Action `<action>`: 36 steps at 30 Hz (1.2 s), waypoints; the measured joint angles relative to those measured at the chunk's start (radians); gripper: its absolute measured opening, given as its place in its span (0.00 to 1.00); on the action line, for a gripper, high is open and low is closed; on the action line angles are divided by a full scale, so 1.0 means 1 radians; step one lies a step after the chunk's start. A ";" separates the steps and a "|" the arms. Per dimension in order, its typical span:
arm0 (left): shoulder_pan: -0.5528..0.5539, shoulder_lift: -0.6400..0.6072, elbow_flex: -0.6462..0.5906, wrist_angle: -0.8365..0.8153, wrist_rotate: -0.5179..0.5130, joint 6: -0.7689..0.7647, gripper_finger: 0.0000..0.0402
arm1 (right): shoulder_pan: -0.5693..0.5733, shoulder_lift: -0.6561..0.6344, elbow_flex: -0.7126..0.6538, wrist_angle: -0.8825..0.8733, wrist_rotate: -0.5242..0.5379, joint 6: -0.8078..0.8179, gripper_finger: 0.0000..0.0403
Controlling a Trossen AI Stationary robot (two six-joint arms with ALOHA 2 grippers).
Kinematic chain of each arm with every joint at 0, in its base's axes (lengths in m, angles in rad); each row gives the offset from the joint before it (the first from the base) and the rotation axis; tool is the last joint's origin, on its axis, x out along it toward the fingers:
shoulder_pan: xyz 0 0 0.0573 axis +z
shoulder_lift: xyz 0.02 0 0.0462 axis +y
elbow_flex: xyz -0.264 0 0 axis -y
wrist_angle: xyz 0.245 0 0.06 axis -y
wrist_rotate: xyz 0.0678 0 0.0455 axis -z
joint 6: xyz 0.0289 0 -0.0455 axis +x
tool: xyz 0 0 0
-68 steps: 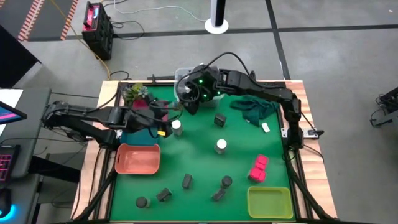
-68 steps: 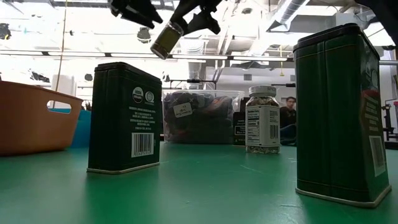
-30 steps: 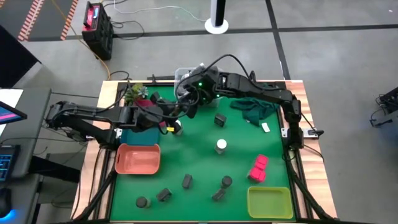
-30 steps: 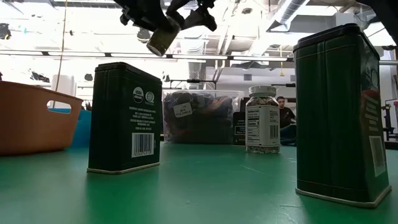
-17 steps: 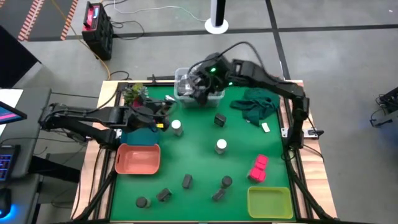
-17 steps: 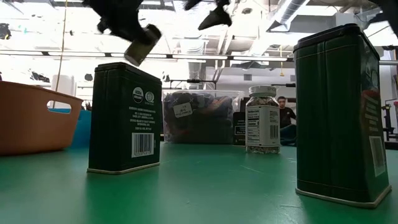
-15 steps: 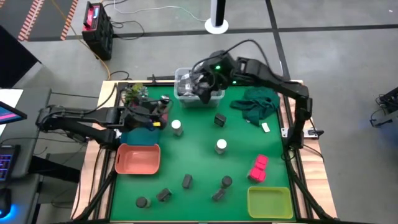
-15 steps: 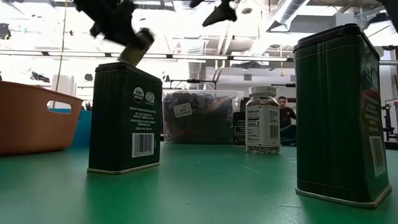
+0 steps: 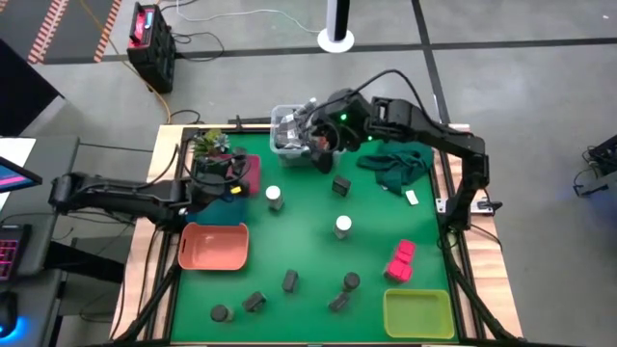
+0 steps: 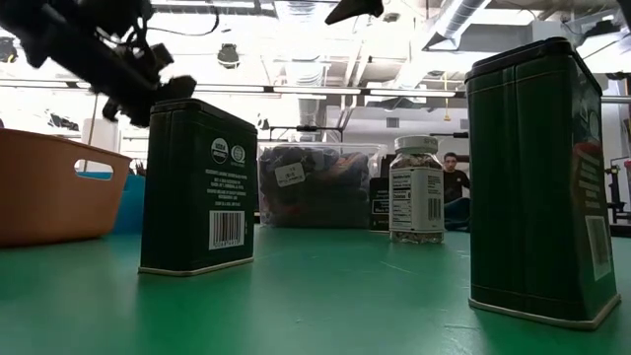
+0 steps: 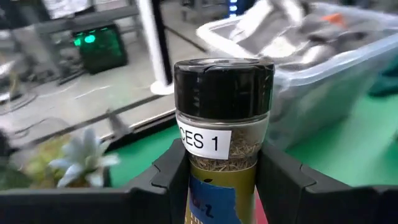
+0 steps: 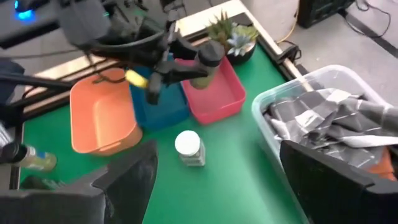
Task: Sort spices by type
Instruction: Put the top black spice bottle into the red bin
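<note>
My left gripper [image 11: 224, 163] is shut on a black-capped spice jar [image 11: 224, 106] labelled "CES 1". It holds the jar above the pink tray [image 9: 251, 175] at the table's far left; the right wrist view shows the jar [image 12: 206, 61] too. My right gripper [image 9: 310, 138] is open and empty over the clear bin [image 9: 287, 145]. Two white-topped jars [image 9: 274, 197] [image 9: 342, 226], a dark tin [image 9: 340, 185], pink blocks [image 9: 400, 260] and several dark jars [image 9: 289, 280] stand on the green mat. My left gripper pinches the jar's glass body [image 11: 200, 171] below the label between its two fingers. The cap end sticks out beyond the fingertips. The fingers come from the table's left. The jar is lifted clear above the pink tray [image 12: 217, 93], tilted.
A blue tray [image 12: 163, 106] and an orange tray [image 9: 212, 246] lie beside the pink one, and a yellow-green tray [image 9: 417, 313] sits at the near right. A green cloth [image 9: 395, 166] and a potted plant [image 9: 207, 145] are at the far edge. Two tall tins [image 10: 197, 187] [image 10: 537, 177] stand near the low camera.
My left gripper took the jar from my right gripper in mid-air and carried it toward the table's left and lower, over the pink tray. My right gripper let go and drew back toward the table's right and up, over the clear bin.
</note>
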 joint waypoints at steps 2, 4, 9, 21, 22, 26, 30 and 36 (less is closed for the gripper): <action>0.011 0.000 -0.033 0.019 0.000 -0.053 0.35 | 0.015 0.001 0.000 -0.003 0.017 0.000 0.89; 0.017 0.000 -0.062 0.047 0.000 -0.093 0.35 | 0.026 0.000 0.000 -0.003 0.047 0.000 0.89; 0.030 0.000 -0.128 0.169 0.000 -0.077 0.35 | 0.039 -0.002 0.000 -0.027 0.068 0.016 0.89; 0.113 0.145 -0.179 0.430 0.032 0.011 0.43 | 0.064 -0.003 0.000 -0.036 0.074 0.044 0.89; 0.122 0.163 -0.180 0.449 0.032 0.009 0.44 | 0.068 -0.003 0.000 -0.036 0.074 0.048 0.89; 0.148 0.237 -0.179 0.532 0.061 0.008 0.44 | 0.071 -0.003 0.000 -0.036 0.076 0.053 0.89; 0.167 0.312 -0.179 0.593 0.083 0.008 0.44 | 0.072 -0.003 0.000 -0.036 0.081 0.053 0.89; 0.198 0.408 -0.178 0.682 0.083 0.009 0.45 | 0.072 -0.004 0.000 -0.036 0.082 0.058 0.89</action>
